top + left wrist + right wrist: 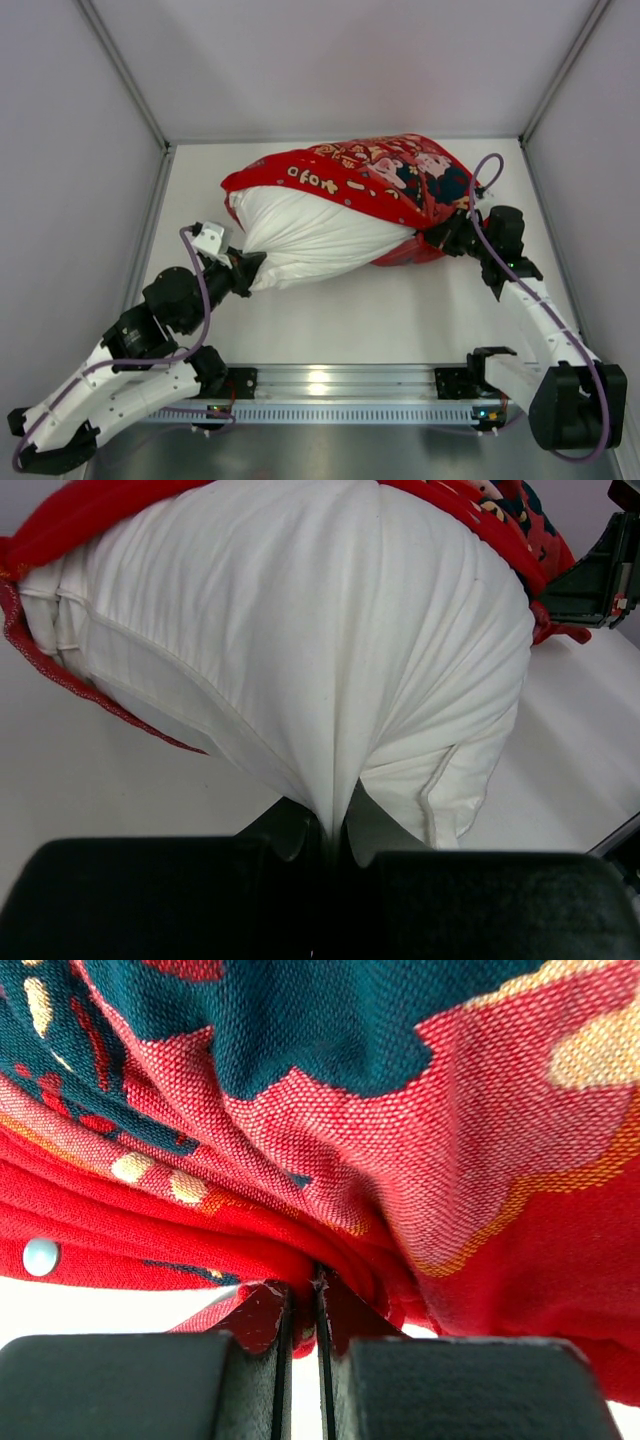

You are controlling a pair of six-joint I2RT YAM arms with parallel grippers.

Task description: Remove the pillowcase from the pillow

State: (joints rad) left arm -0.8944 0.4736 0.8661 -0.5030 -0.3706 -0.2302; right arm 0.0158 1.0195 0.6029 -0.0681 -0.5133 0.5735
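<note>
Pillow (310,240), plump and white, of smooth, finely creased cloth with a piped seam, is held up between the two grippers above the white surface (350,320). Its left half is bare and tapers to a pinched corner. Pillowcase (385,175), bright red woven fabric printed with cartoon figures, gold marks and dark teal patches, covers the top and right half of the pillow. Its open edge runs diagonally across the white cloth, and it bunches in folds at the right end. Left jaws are closed tight on the pillow's bare corner, with the cloth drawn into radiating pleats between them. Right jaws are closed to a thin slit on a gathered fold of the pillowcase at its right end. A small pale round stud (41,1257) sits on the red fabric nearby. Far edge of the bundle is near the back wall (340,60), and its right end is close to the right wall (600,200). Open surface lies between the bundle and the metal rail (330,385) at the near edge.
</note>
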